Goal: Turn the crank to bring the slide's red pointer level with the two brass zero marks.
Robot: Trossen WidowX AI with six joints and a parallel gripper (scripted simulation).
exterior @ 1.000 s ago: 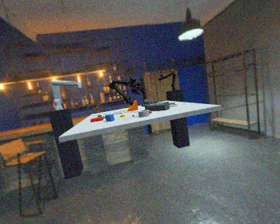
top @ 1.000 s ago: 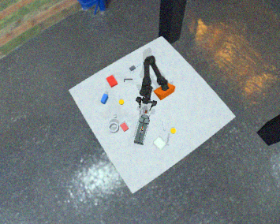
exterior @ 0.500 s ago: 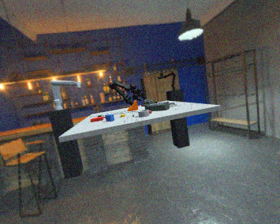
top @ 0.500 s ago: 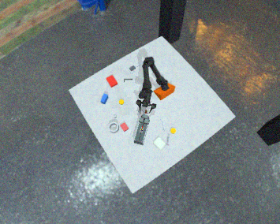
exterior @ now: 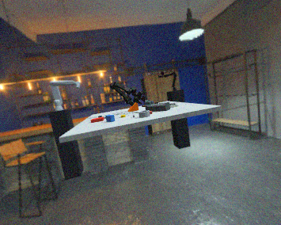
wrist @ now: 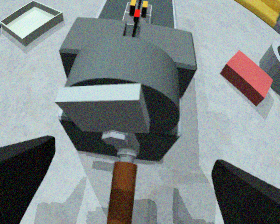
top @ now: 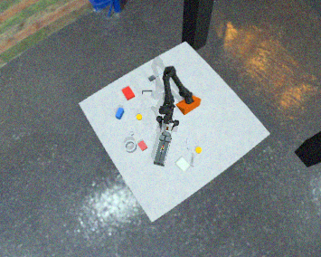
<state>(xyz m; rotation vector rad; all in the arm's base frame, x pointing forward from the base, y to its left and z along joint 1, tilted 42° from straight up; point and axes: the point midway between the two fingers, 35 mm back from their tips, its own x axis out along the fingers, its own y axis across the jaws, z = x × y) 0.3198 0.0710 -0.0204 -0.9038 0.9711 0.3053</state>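
Observation:
The grey machine (top: 160, 158) (exterior: 158, 107) (wrist: 126, 60) stands on the white table. In the wrist view, its red pointer (wrist: 137, 13) sits between the two brass marks' columns but a little nearer the crank than the left brass mark (wrist: 133, 5) and the right brass mark (wrist: 145, 7). The pale crank arm (wrist: 103, 111) is at the machine's near end. The brown crank handle (wrist: 121, 192) points toward the wrist camera. My gripper (top: 168, 125) (wrist: 136, 159) is open, one finger on each side of the handle with wide gaps, touching nothing visible. The handle's outer end is cut off by the frame.
Right of the machine in the wrist view are a red block (wrist: 246, 76) (top: 143, 145) and a grey ring-shaped cup (wrist: 278, 62) (top: 130, 146). Left is a shallow pale tray (wrist: 32, 23) (top: 183, 164). An orange block (top: 188, 105) lies by the arm's base.

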